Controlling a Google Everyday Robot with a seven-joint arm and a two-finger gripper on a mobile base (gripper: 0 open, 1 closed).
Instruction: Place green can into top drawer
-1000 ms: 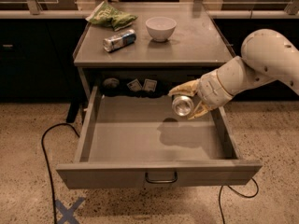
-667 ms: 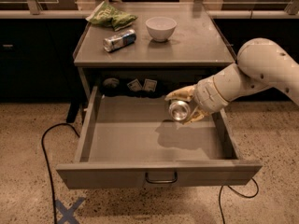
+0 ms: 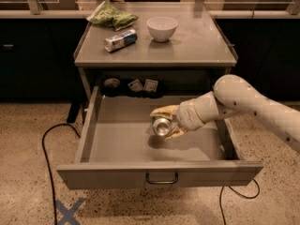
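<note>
The top drawer (image 3: 122,146) is pulled wide open below the counter, its front panel with a dark loop handle (image 3: 161,178) nearest me. My gripper (image 3: 164,124) reaches in from the right and is shut on the green can (image 3: 161,126). The can lies on its side with its shiny silver end facing me; little of its green body shows. It sits low inside the drawer, near the middle, close to the drawer floor. I cannot tell whether it touches the floor.
On the counter (image 3: 197,46) stand a white bowl (image 3: 162,28), a blue-and-white silver can (image 3: 120,40) on its side and a green snack bag (image 3: 111,16). Small items (image 3: 143,85) lie at the drawer's back. A black cable (image 3: 49,158) runs across the floor at left.
My gripper has moved left and down with the can, from the drawer's right side toward its middle and lower into it.
</note>
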